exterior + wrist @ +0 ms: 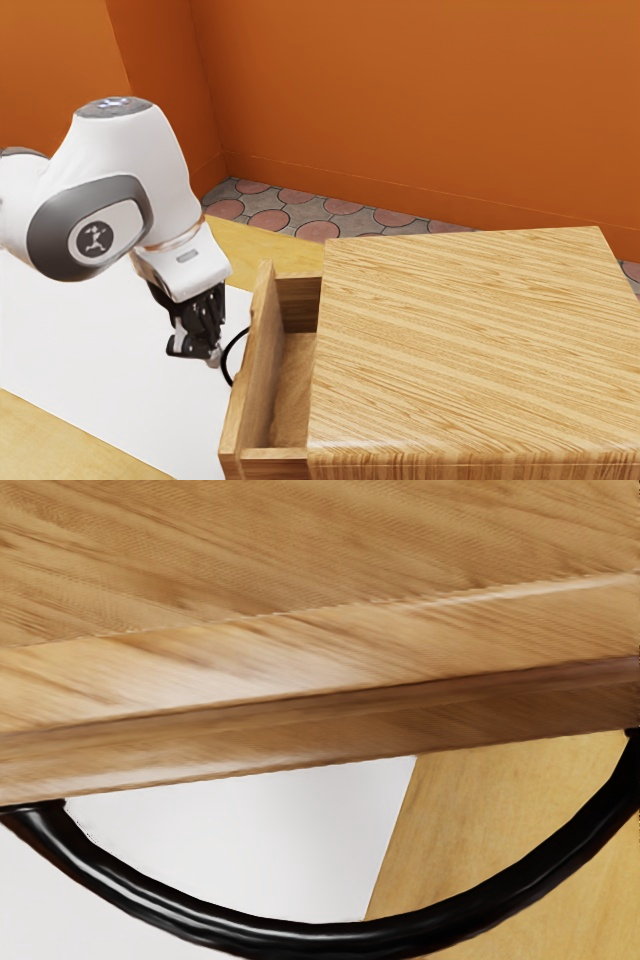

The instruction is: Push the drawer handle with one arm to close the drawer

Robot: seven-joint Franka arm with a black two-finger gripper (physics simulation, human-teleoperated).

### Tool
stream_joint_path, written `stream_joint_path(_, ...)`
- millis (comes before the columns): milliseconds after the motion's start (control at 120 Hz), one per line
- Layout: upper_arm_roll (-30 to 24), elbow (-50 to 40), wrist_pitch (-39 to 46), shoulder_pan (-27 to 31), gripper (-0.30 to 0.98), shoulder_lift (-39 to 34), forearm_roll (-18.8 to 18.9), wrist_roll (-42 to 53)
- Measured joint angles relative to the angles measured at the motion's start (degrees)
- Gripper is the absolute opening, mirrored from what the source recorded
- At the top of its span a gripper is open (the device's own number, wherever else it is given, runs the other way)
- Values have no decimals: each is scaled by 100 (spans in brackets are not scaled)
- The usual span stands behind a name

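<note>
"Where's the claw [212, 358]?"

"I have it low, just beside the black handle [300, 938], on the outer side of the drawer [251, 385]. I can't tell whether they touch."

"Is the claw clenched or released?"

"I can't tell from my pictures."

"And the drawer?"

"Open. In the exterior view I see down into it, between its front board and the wooden cabinet [470, 340]. The handle curves out from that board, both its ends meeting the wood."

"What's underneath?"

"A yellowish desk [258, 248] with a white sheet [100, 340] over part of it."
</note>
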Motion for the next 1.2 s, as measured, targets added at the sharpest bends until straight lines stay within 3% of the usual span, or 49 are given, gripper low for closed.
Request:
stream_joint_path(975,-941,991,393,187,-10,1299,-20,-135)
stream_joint_path(1200,-1011,1060,465,290,-17,1403,42,-191)
